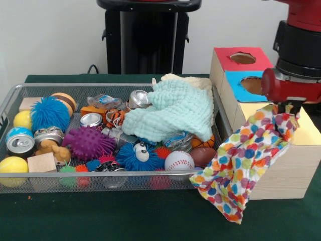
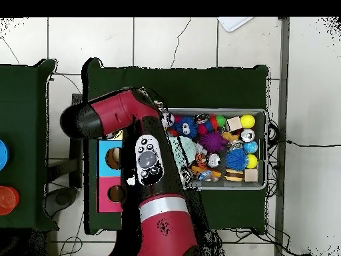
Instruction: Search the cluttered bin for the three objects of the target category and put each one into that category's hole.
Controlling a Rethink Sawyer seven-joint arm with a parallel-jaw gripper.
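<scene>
My gripper [image 1: 288,108] is shut on the top edge of a white polka-dot cloth [image 1: 247,161]. The cloth hangs down over the yellow-topped wooden box [image 1: 308,134] and drapes past the box's front left corner, almost to the table. The yellow top's hole is hidden behind the cloth and the arm. The wire mesh bin [image 1: 100,86] lies to the left, full of toys; it also shows in the overhead view [image 2: 266,151]. No other polka-dot cloth shows in the bin. In the overhead view the arm [image 2: 148,160] covers the gripper and the cloth.
A mint-green waffle cloth [image 1: 173,113] lies over the bin's right part, with a cream cloth [image 1: 194,81] behind it. Spiky balls, cans, a baseball [image 1: 179,160] and wooden blocks fill the rest. The blue-topped box [image 1: 247,85] and the red-topped box [image 1: 239,58] stand behind the yellow one.
</scene>
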